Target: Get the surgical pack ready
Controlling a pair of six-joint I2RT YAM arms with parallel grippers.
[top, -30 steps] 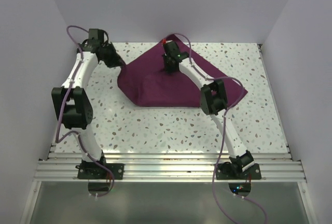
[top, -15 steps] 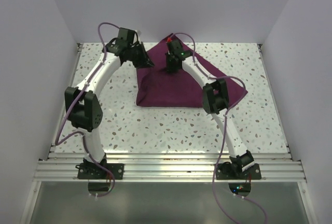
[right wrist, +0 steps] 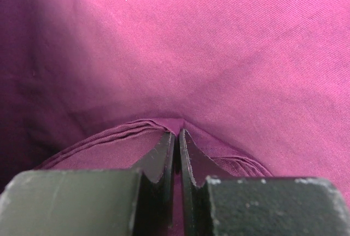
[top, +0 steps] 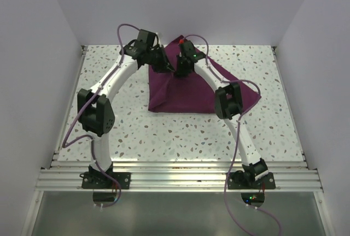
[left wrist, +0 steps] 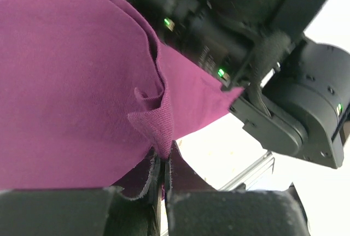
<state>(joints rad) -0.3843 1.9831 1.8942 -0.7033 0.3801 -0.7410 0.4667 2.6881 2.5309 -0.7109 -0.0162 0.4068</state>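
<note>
- Left gripper [left wrist: 163, 166] was clamped on a corner of the purple cloth [top: 180, 93], held raised near the worktop's [top: 136, 132] far edge, apparently to fold it over.
- Right gripper [right wrist: 177, 137] pinched a fold close beside, likely anchoring the wrap.

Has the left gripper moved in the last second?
Yes. The left gripper swung right from the table's left edge toward the right gripper, dragging the purple cloth's corner.
</note>
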